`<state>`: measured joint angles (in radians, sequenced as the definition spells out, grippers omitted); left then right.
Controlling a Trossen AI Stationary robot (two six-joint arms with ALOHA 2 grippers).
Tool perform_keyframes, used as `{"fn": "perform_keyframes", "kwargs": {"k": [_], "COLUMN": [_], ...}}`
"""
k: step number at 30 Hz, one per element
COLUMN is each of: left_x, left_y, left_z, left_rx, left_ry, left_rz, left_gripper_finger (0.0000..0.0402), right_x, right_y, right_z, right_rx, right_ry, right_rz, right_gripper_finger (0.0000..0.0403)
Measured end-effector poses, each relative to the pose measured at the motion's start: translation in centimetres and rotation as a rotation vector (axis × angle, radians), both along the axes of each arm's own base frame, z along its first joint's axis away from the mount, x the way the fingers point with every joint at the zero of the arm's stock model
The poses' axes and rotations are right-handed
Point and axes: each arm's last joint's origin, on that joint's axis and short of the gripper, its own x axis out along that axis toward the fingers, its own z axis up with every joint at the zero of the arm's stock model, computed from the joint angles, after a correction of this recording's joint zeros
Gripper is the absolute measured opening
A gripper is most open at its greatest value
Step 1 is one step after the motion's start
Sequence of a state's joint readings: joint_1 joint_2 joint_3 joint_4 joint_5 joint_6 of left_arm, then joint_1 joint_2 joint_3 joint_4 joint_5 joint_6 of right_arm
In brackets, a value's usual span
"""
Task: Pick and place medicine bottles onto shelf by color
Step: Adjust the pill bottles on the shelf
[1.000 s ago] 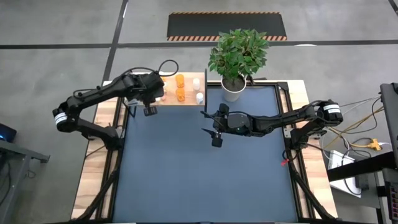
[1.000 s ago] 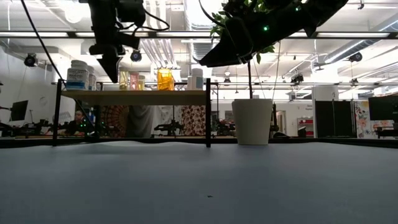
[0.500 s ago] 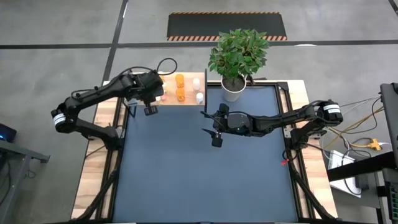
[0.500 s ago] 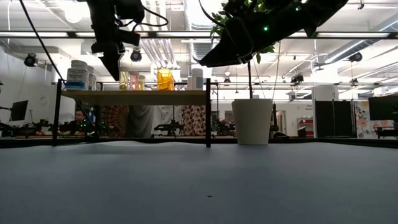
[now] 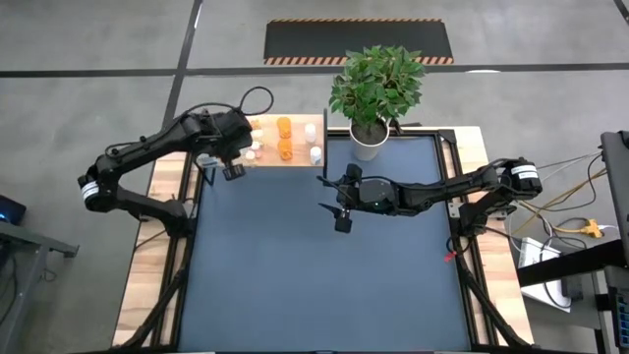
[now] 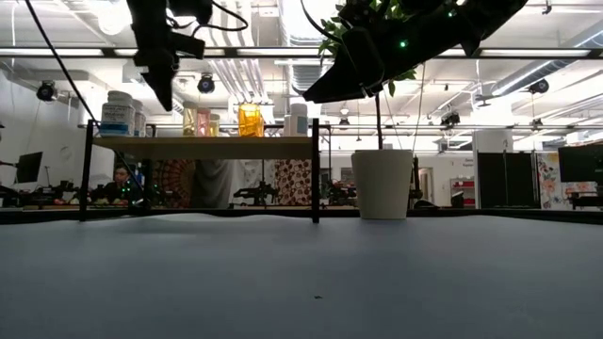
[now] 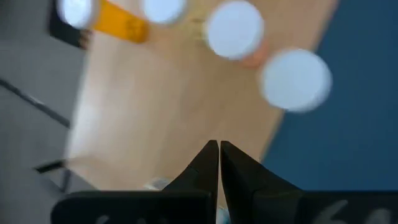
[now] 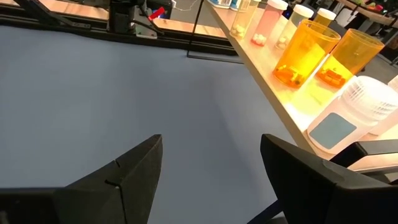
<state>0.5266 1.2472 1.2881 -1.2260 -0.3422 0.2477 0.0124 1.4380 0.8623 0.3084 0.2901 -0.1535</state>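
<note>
The placing looks close to done: every bottle in sight stands on the shelf (image 5: 280, 147), which sits at the table's (image 5: 314, 285) 11 o'clock corner, and no bottle shows on the blue top. The left gripper (image 5: 232, 172) hangs just off the shelf's 7 o'clock edge, pinched tight with nothing between its fingers (image 7: 208, 165); in its wrist view the pale caps (image 7: 235, 30) lie ahead of it on the wood. The right gripper (image 5: 342, 222) hovers over bare table near the middle, at the shelf's 4 o'clock, jaws spread wide and empty. I judge the step to be a pause after a set-down, so the next move calls for a check that nothing is left to sort, or for both arms to pull clear without brushing the row. On the shelf, the orange bottles (image 5: 285, 139) stand mid-board and hold a little orange matter at the bottom, as the right wrist view shows (image 8: 305, 53); white bottles (image 5: 314, 144) stand at the 3 o'clock end, and pale clear ones (image 8: 267, 22) farther along hold a few small pieces. A plant (image 5: 373, 88) in its pot stands just past the shelf's 3 o'clock end.
</note>
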Motion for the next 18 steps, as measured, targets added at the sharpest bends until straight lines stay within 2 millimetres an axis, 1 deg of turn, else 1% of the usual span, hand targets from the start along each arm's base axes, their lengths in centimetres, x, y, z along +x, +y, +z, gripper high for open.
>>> {"fn": "perform_keyframes", "kwargs": {"k": [3, 6, 12, 18], "left_x": [-0.4, -0.3, 0.6, 1.2], "left_y": [-0.6, -0.9, -0.6, -0.2], "left_z": [-0.1, -0.9, -2.1, -2.6], "left_rx": [-0.089, -0.16, -0.16, -0.151], "left_ry": [-0.047, -0.063, -0.081, -0.094], "left_rz": [-0.032, -0.063, -0.051, -0.056], "left_gripper_finger": [0.0, 0.0, 0.0, 0.0], "right_x": [0.0, 0.0, 0.0, -0.1], "right_y": [0.0, 0.0, 0.0, 0.0], "right_z": [0.0, -0.1, -0.1, -0.2], "right_rx": [0.0, -0.001, -0.002, 0.002], "right_ry": [0.0, 0.006, 0.011, 0.019], "right_rz": [0.0, 0.0, 0.001, -0.001], "right_gripper_finger": [0.026, 0.026, 0.026, 0.026]}}
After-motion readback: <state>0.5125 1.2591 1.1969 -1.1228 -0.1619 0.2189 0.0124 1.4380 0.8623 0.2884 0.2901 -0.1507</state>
